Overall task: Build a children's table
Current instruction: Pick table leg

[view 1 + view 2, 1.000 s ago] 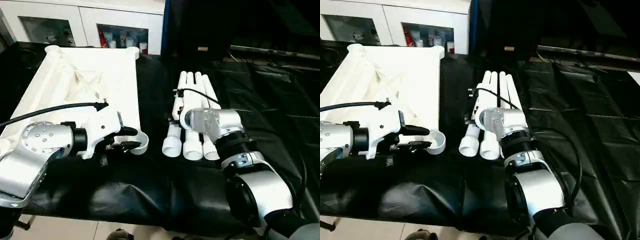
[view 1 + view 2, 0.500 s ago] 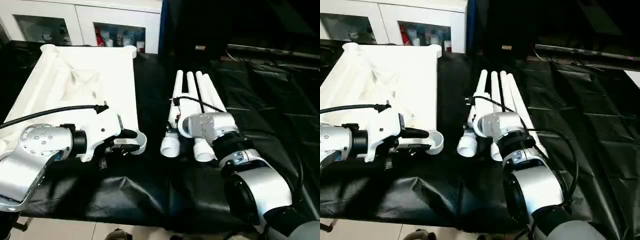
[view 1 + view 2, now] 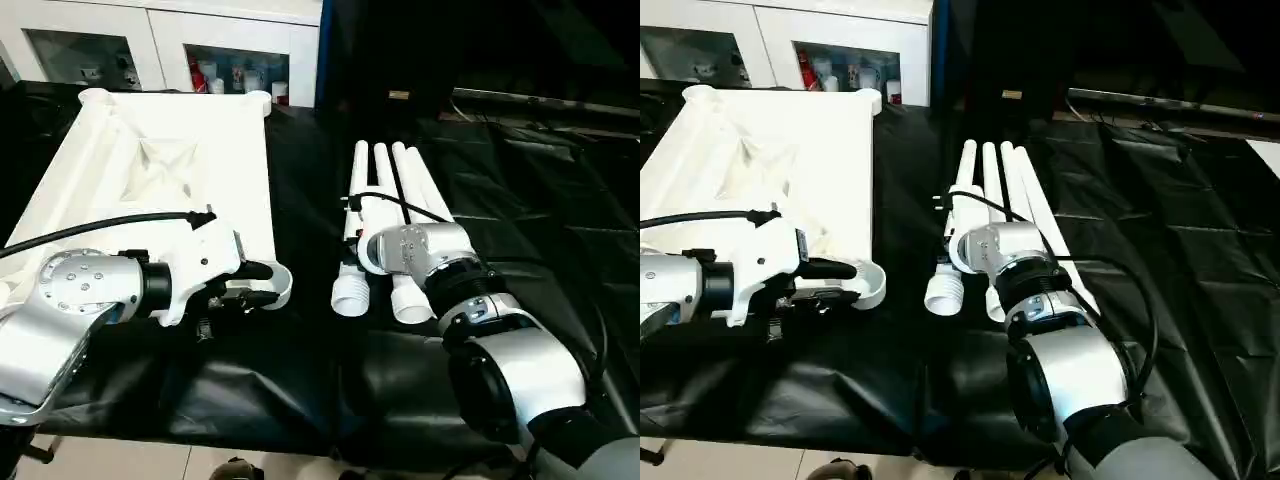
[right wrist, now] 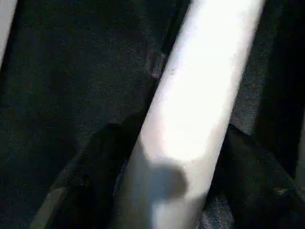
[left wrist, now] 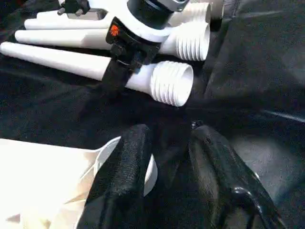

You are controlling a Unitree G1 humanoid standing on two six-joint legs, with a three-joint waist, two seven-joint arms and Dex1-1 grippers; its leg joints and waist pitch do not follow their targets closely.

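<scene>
From the left eye view, the upturned table top [image 3: 175, 160] is seen lying at about ten o'clock on the black-covered tabletop [image 3: 540, 200], ribbed underside up; its near round corner socket [image 3: 277, 285] is met by the left pincer [image 3: 262, 283], whose black fingers are parted narrowly, one above and one below the socket rim; the four white legs [image 3: 385, 190] are laid side by side at about one o'clock, threaded ends toward the robot; the right pincer [image 3: 352, 250] is set on the leftmost leg [image 3: 352, 290]; a white cabinet [image 3: 160, 45] is seen at twelve o'clock.

In the left wrist view, the two black fingers [image 5: 124, 176] are held slightly apart at the socket rim [image 5: 150, 171], nothing being clamped; the ribbed leg ends [image 5: 171, 82] lie beyond.

In the right wrist view, one white leg [image 4: 200, 105] is held between the dark fingers [image 4: 95, 167] of the pincer.
</scene>
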